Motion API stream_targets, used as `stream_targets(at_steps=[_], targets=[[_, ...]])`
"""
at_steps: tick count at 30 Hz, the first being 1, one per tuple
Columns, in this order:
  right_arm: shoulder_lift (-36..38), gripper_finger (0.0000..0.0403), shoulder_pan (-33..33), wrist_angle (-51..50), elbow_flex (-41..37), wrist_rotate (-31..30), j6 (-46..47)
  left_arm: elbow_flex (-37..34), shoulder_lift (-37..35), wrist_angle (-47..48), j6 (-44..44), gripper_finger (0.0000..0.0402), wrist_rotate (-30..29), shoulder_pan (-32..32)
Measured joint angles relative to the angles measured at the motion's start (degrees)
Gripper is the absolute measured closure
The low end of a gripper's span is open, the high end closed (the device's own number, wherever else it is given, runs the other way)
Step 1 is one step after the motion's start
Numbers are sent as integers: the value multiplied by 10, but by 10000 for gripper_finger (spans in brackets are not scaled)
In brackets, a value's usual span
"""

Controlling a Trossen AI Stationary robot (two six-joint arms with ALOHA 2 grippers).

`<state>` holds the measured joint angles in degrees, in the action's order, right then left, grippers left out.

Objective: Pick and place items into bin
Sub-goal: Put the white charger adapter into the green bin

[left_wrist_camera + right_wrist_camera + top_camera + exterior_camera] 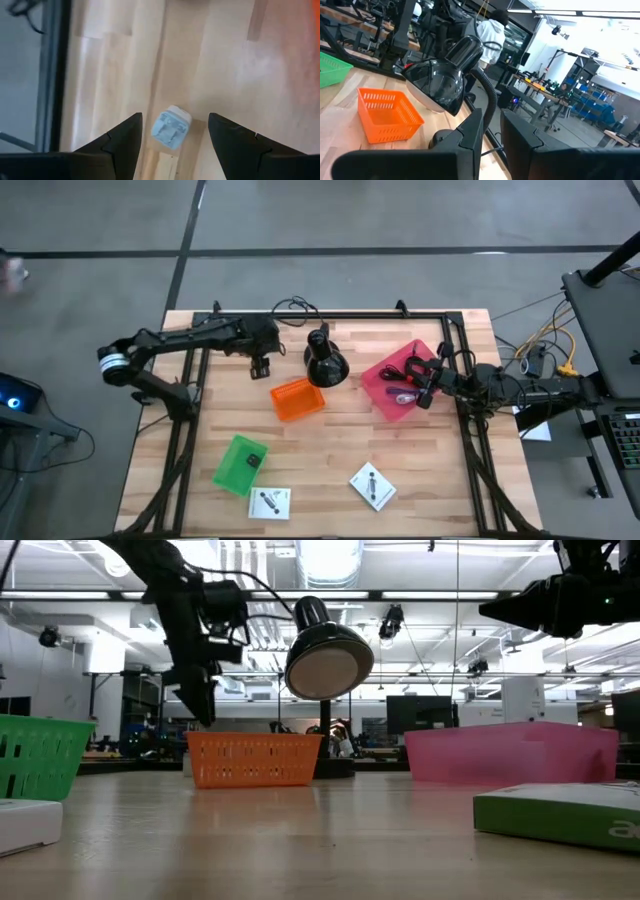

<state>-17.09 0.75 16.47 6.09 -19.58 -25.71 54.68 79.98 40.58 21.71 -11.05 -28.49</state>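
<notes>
Left gripper point(172, 132) spread open, hovering above small white plug point(171, 128) near tabletop's far edge; pick step. Next: descend, clamp.

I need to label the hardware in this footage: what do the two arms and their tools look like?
Both arms are dark, slim and jointed. The left arm has a pale, blue-tinged ring near its base, and thin black cables run along it. The left tool ends in two black, wedge-shaped fingers. The right tool has flat black fingers.

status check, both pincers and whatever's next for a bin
Left pincer open over small pale-blue plug adapter on wood table. Right pincer nearly shut, empty, above pink bin. Nothing blocking.
</notes>
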Motion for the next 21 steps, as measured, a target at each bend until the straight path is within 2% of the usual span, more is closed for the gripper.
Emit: stream_targets(at_steps=[10,15,21], targets=[[-10,346,0,0,0,0,-4,5,82,10,17,190,-1,0],[-11,346,0,0,0,0,-4,7,101,9,42,190,-47,0],[-11,346,0,0,0,0,-4,6,109,9,48,190,-53,1]])
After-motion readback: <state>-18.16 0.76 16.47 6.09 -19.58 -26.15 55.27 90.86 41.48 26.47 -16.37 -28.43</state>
